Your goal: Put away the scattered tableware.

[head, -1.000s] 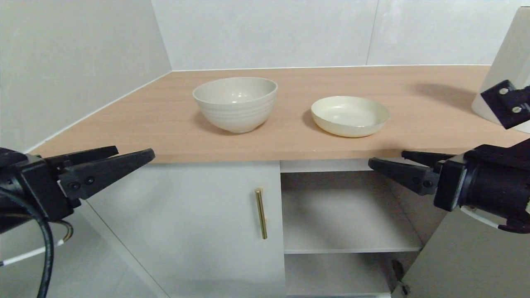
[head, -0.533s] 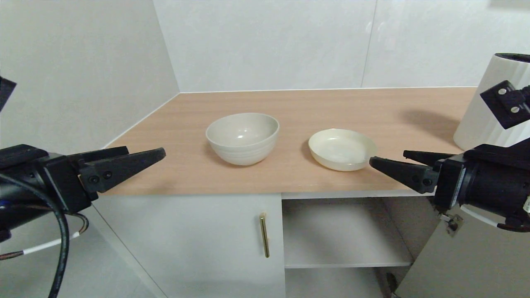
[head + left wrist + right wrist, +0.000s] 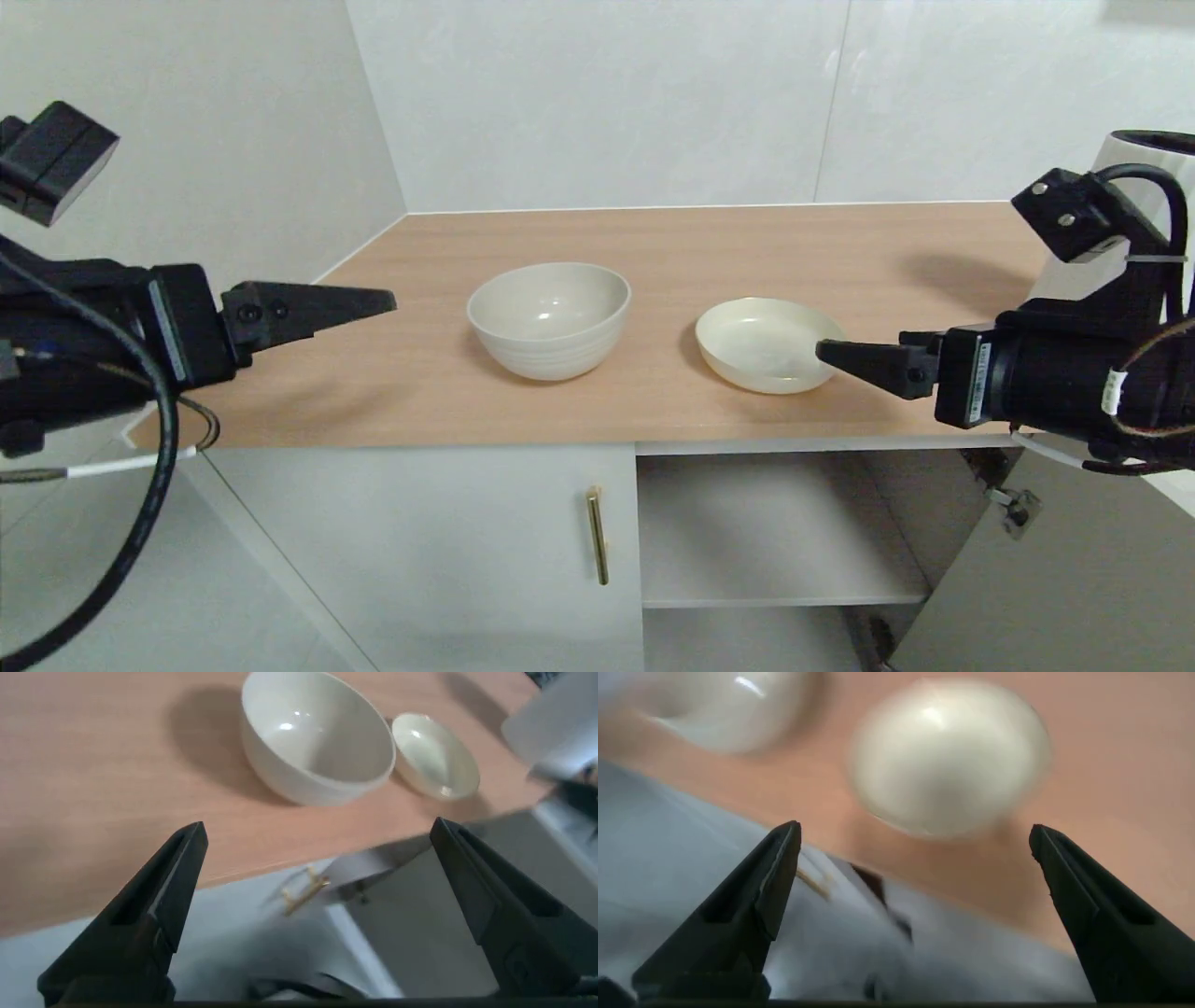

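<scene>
While your arms shift slightly, your left gripper [image 3: 375, 301] hangs wide open, and the bowl [image 3: 549, 317] sits ahead of it on the counter [image 3: 653, 243]. Your right gripper [image 3: 826, 353] is wide open too, and the small dish [image 3: 767, 343] sits just ahead of its tips.

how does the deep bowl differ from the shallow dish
The deep bowl has tall walls; the shallow dish is low and flat. The bowl is greyish, the dish creamier. The bowl sits toward the robot's left, the dish right. Both stand upright and empty on the counter.
</scene>
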